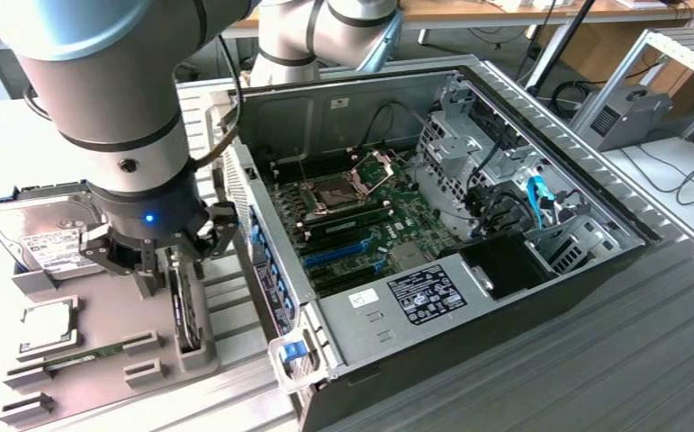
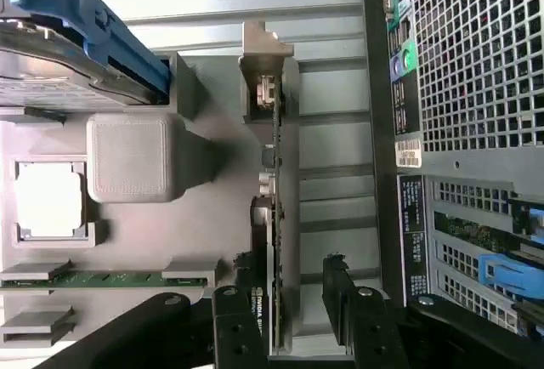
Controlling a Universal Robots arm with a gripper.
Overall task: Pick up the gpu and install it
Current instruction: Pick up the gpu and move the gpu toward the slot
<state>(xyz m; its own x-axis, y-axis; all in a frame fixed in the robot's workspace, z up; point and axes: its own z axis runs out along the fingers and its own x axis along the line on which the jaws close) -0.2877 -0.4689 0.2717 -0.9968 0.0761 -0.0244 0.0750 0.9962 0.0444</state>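
The gpu [image 1: 184,306] stands on its long edge in a slot of the grey parts holder [image 1: 191,355], to the exterior view's left of the open computer case [image 1: 443,225]. In the wrist view the gpu [image 2: 274,241] shows edge-on, with a green board and its metal bracket end furthest from the fingers. My gripper [image 1: 166,265] hangs right over the card and is open. In the wrist view the gripper [image 2: 285,305] straddles the card's near end, with one black finger [image 2: 236,318] close beside it and the other finger [image 2: 344,301] a clear gap away.
On the same holder lie a silver hard drive in a blue frame [image 1: 47,236] [image 2: 76,46], a square processor [image 1: 49,324] [image 2: 49,199] and a narrow green memory stick [image 1: 83,354] [image 2: 102,280]. The case's perforated rear wall [image 2: 476,54] stands close beside the slot.
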